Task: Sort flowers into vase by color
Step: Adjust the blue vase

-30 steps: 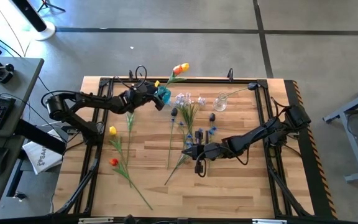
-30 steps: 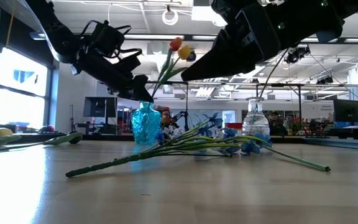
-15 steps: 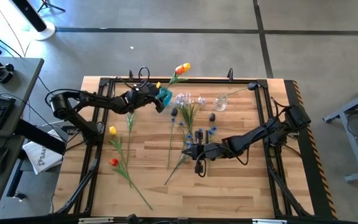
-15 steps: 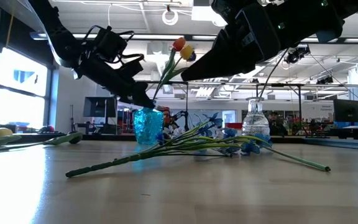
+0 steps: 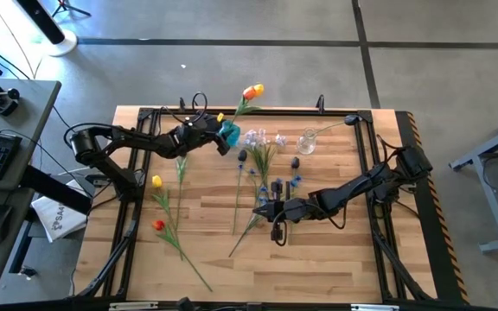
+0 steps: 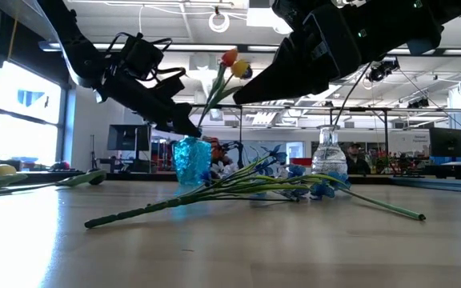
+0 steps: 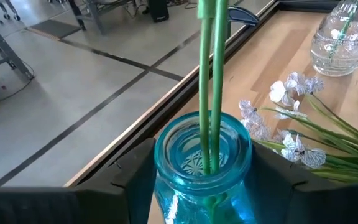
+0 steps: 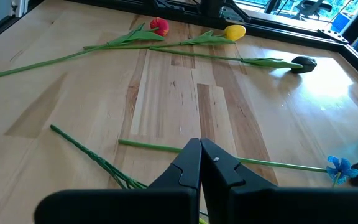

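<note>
A blue glass vase (image 5: 230,131) stands at the table's far middle, with two green stems (image 7: 209,74) in it that bear a red-orange and a yellow head (image 6: 229,58). My left gripper (image 7: 204,180) is closed around the vase's neck. Blue flowers (image 5: 279,186) and pale sprays (image 5: 262,138) lie on the wood at the middle. A red tulip (image 8: 159,26) and a yellow one (image 8: 235,31) lie at the left. My right gripper (image 8: 201,152) hangs shut above the blue flowers' stems, with nothing in it. My left gripper has the blue vase's neck (image 7: 166,168) between its two fingers, one on each side, just under the rim. The fingers come from the table's left, slanting a little downward. The vase stands on the table with its foot (image 6: 190,182) down, leaning slightly.
A clear glass vase (image 5: 306,141) with one long stem stands right of the blue one. Small dark lumps (image 5: 242,155) lie between the flowers. A black frame (image 5: 379,173) runs along the table's sides. Bare wood lies toward the near edge.
My left gripper has tipped down from just above the blue vase's rim and come around its neck. The vase and its two flowers have shifted slightly.
</note>
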`<state>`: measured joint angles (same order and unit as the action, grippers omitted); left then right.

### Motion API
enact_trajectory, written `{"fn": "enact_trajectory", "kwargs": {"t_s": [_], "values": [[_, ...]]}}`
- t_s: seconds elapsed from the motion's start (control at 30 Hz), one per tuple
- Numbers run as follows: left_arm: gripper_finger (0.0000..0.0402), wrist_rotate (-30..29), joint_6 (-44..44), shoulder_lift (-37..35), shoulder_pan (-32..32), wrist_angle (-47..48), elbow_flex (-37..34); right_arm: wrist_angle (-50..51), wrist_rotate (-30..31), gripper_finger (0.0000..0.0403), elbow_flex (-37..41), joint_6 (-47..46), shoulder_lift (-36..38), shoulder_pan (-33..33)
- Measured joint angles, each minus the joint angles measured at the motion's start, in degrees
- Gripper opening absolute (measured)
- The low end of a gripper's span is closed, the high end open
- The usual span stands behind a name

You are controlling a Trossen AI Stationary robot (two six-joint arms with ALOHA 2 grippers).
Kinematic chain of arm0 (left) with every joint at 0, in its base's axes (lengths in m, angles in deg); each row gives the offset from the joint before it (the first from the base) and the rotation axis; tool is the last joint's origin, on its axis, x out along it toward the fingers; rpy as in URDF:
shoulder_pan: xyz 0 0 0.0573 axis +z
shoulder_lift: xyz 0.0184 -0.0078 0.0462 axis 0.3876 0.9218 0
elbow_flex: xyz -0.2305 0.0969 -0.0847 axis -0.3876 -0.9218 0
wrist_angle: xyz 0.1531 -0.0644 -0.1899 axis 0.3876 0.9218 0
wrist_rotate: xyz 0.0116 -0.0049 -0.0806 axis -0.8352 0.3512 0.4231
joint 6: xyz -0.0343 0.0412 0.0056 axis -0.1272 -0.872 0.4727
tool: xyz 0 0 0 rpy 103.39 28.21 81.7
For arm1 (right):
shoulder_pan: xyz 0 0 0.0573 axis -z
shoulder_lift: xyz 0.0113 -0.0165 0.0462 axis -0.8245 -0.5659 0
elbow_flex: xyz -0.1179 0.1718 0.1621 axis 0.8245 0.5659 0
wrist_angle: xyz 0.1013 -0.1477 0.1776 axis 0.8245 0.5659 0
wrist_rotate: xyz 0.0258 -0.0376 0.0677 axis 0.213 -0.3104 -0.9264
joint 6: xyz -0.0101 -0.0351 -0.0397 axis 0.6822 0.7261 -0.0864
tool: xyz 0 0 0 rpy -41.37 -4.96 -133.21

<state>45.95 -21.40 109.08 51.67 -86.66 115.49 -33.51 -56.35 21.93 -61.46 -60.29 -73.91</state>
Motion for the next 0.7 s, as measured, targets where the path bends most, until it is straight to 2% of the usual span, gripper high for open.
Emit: {"fn": "enact_trajectory", "kwargs": {"t_s": [0.27,0.57,0.7], "values": [[0.0187,-1.4,0.1,-1.7,-0.2,3.7,0.0,0.0,0.0,0.0,0.0,0.0,0.0,0.0],[0.0187,-16.5,-2.1,-10.2,-2.0,21.5,0.0,0.1,0.0,0.0,0.0,-0.1,0.0,0.0],[0.0186,-19.6,-1.0,-13.6,-0.6,26.7,-1.3,0.2,0.0,0.0,0.0,-0.7,0.0,0.0]]}}
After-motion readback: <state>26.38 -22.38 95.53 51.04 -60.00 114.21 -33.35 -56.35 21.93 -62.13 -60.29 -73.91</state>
